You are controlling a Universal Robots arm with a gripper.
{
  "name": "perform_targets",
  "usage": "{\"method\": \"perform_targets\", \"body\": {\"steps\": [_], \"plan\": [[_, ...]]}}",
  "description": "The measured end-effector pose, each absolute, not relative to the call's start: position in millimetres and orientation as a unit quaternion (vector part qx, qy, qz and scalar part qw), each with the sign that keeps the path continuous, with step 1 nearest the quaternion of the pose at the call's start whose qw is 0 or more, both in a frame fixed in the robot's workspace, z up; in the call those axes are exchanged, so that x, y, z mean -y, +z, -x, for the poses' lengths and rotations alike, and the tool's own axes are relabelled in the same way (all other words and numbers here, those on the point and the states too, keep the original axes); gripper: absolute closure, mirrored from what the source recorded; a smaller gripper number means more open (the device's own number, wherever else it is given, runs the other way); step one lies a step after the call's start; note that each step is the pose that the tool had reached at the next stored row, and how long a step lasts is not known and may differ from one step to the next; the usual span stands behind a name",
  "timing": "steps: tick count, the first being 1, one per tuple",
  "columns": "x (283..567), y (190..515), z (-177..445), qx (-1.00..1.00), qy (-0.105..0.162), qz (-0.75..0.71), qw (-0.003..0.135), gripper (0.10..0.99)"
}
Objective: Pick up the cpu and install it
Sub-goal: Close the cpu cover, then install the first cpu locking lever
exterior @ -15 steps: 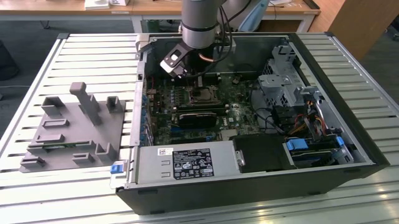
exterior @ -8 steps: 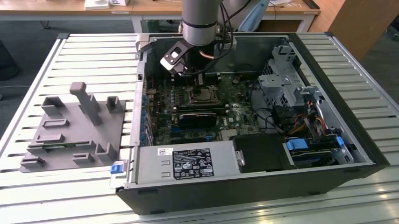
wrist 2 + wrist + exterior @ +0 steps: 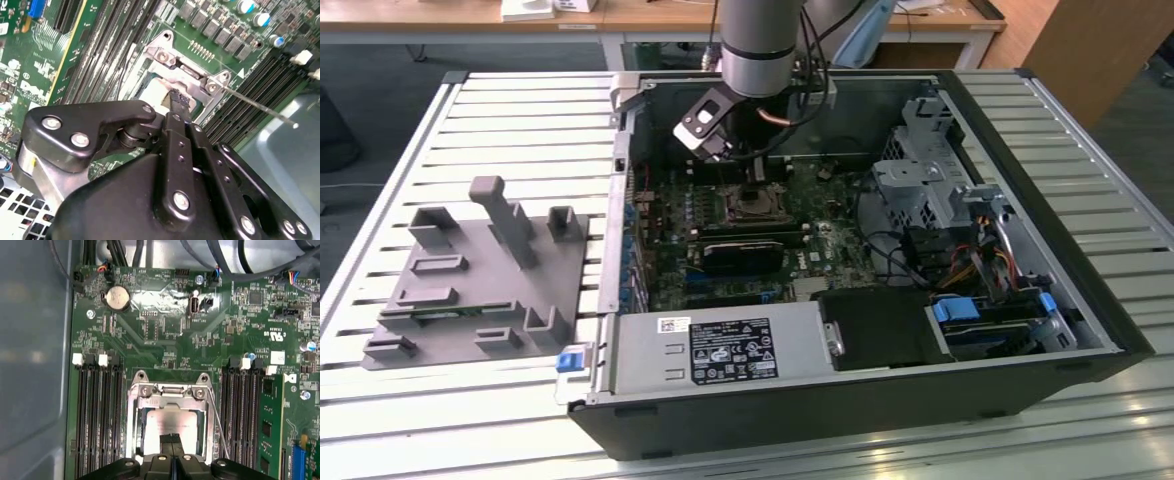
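Note:
The cpu [image 3: 172,422] lies flat inside the open metal-framed socket [image 3: 172,390] on the green motherboard, its silvery top facing up. In the second wrist view a pale corner of the cpu [image 3: 156,94] shows inside the socket frame [image 3: 185,70]. My gripper [image 3: 172,440] hangs right over the chip's middle, its two dark fingertips pressed together with nothing visible between them. The second wrist view shows the gripper [image 3: 177,97] tip just at the chip's surface; whether it touches I cannot tell. In the exterior view the gripper [image 3: 754,180] stands inside the computer case above the socket [image 3: 754,205].
The socket's thin lever [image 3: 217,425] stands free beside the frame. Memory slots flank the socket, with a RAM stick [image 3: 267,430] in one. A grey tray [image 3: 474,285] with upright posts sits on the slatted table at the exterior view's left. The power supply [image 3: 720,350] fills the case's near side.

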State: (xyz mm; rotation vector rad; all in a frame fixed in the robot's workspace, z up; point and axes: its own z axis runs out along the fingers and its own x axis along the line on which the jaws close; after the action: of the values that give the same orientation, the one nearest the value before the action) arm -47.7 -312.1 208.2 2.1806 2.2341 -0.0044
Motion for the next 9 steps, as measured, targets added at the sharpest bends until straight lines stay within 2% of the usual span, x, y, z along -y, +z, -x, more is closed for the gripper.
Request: {"method": "perform_targets", "body": {"steps": [9], "plan": [[312.0, 208.4, 43.3, -0.716, -0.002, -0.698, 0.01, 0.98]]}}
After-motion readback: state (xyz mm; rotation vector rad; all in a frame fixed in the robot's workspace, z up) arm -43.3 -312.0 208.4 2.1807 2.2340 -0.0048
